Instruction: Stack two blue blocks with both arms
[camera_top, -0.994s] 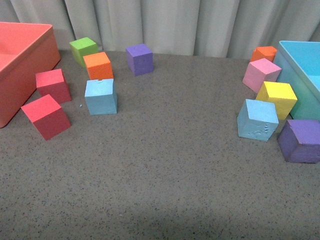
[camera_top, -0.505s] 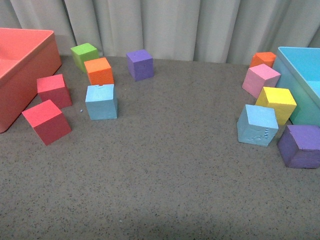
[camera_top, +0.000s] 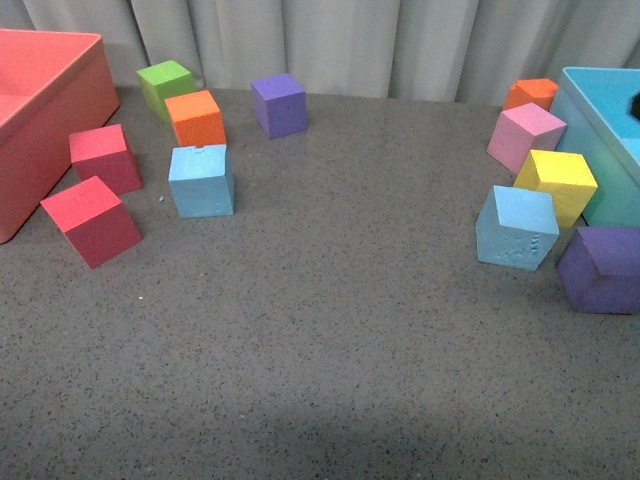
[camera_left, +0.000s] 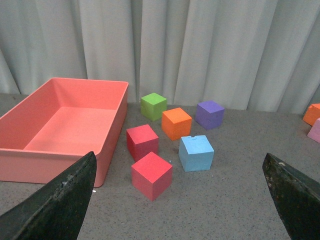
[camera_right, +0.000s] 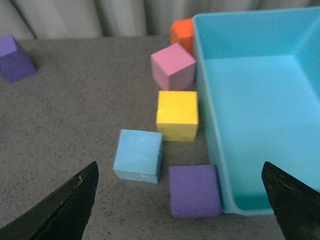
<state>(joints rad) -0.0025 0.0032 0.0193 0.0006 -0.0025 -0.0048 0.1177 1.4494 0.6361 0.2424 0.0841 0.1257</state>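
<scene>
One sky-blue block (camera_top: 201, 181) stands at the left among red and orange cubes; it also shows in the left wrist view (camera_left: 196, 152). The other sky-blue block (camera_top: 516, 227), with embossed marks on its front face, stands at the right beside the yellow cube; it also shows in the right wrist view (camera_right: 138, 155). Only a bit of my right arm shows in the front view, at the right edge. My left gripper (camera_left: 182, 200) is open and empty, well short of the left block. My right gripper (camera_right: 180, 207) is open and empty above the right block and a purple cube (camera_right: 194, 190).
A red bin (camera_top: 60, 110) stands at the far left, a turquoise bin (camera_top: 600, 140) at the far right. Two red cubes (camera_top: 92, 221), an orange cube (camera_top: 195, 118), a green cube (camera_top: 166, 84) and a purple cube (camera_top: 279, 104) surround the left block. Pink (camera_top: 526, 137), yellow (camera_top: 556, 182), orange and purple (camera_top: 601, 268) cubes surround the right block.
The front view has shifted: the whole scene sits slightly higher in the frame than before. No block has moved relative to the others.
</scene>
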